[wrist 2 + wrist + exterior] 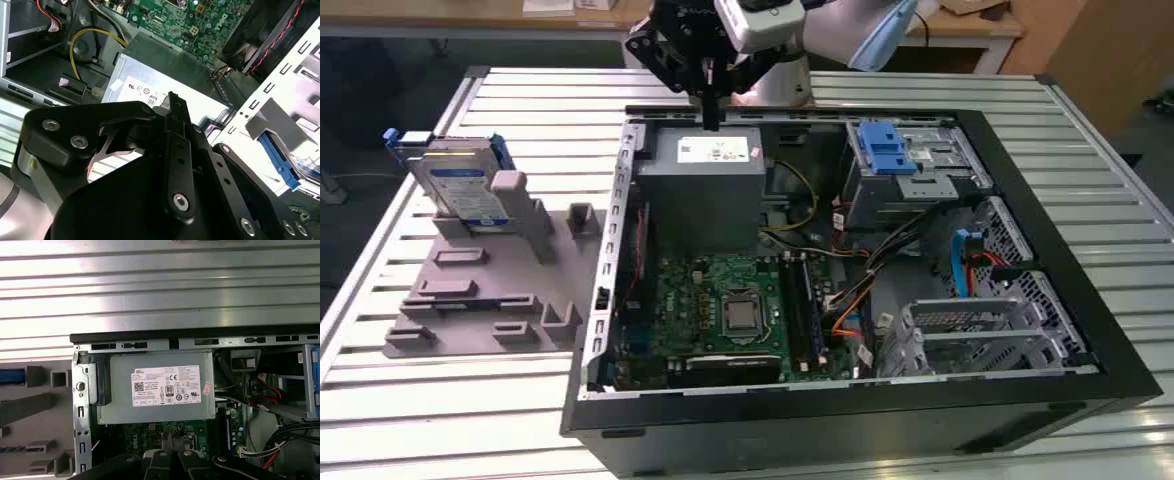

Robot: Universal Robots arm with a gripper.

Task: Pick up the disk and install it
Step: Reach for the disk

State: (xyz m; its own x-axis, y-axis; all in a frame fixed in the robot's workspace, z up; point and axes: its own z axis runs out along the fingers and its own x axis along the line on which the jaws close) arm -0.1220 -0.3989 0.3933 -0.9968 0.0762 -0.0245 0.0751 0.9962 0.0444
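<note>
The disk [460,185] is untouched, so we judge the step in hand to be the approach for the pick-up, with nothing grasped yet. The slatted metal counter [520,90] carries everything. On it lies the open computer case [854,430], taking up the middle and the exterior view's right. Beside the case, toward the exterior view's left, sits a grey holding fixture [467,300]. The disk stands upright at the fixture's far end, its blue carrier [400,140] framing the silver body, well apart from the case. Inside the case we see the big grey box [707,190] with its white sticker. In the far corner, on the exterior view's right, is the silver cage [907,165] with a blue latch. The claw [711,120] hangs above the far edge of the big grey box, pressed together on nothing. In our judgement the pick-up calls for the claw to cross to the fixture and spread wide enough for the carrier. It must then come down squarely on the disk's upper edge without tipping it out of its slot.
</note>
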